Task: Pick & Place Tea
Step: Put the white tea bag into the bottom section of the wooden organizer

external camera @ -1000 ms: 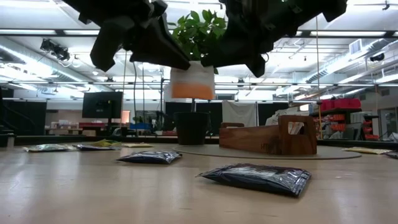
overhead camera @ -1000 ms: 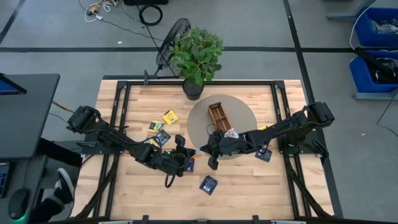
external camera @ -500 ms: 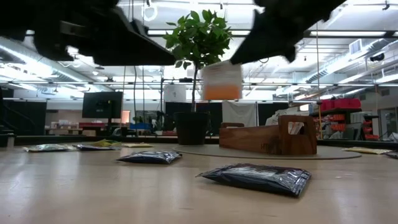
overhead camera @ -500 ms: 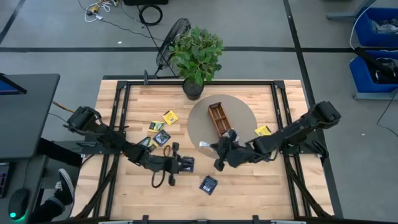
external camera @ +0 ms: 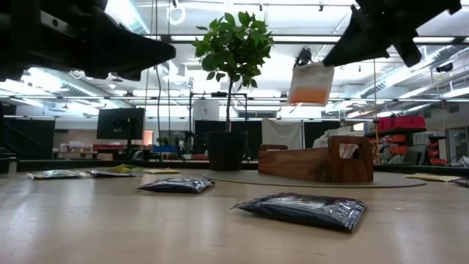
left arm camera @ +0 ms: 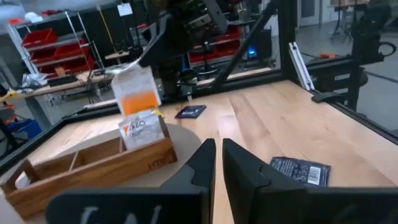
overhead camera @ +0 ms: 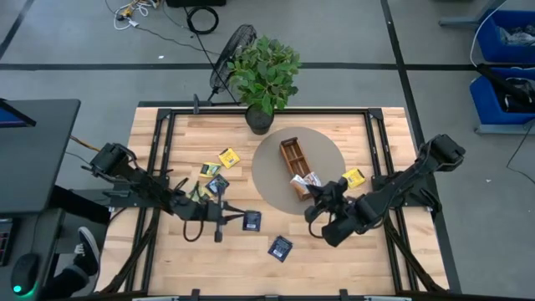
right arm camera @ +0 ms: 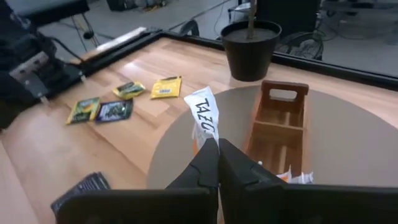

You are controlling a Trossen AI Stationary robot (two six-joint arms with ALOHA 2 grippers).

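Note:
My right gripper (overhead camera: 308, 189) is shut on an orange-and-white tea sachet (external camera: 309, 84) and holds it in the air over the near end of the brown wooden tray (overhead camera: 292, 157). Another orange-and-white sachet (left arm camera: 142, 130) stands in the tray's near compartment. My left gripper (overhead camera: 224, 216) hovers slightly open and empty over the table left of centre, beside a dark navy sachet (overhead camera: 251, 221) that lies flat. A second navy sachet (overhead camera: 280, 247) lies nearer the near edge. Yellow and green-and-black sachets (overhead camera: 216, 177) lie flat on the left part of the table. My right gripper pinches the orange-and-white sachet between its two fingers by one edge (right arm camera: 208, 134). The fingers (left arm camera: 149, 53) come at it slanting down from the table's right and near side. The sachet hangs below them, slightly tilted and lifted clear above the tray's near end (external camera: 350, 158).
The tray lies on a round grey mat (overhead camera: 272, 171). A potted plant (overhead camera: 261, 117) stands at the far edge behind the mat. A yellow sachet (overhead camera: 354, 176) lies right of the mat. Bare wood shows along the near edge (overhead camera: 351, 267).
The two grippers were close together near the table's middle and have parted. My right gripper has carried the orange-and-white sachet toward the right and far side, to the tray's near end. My left gripper has drawn back toward the left edge.

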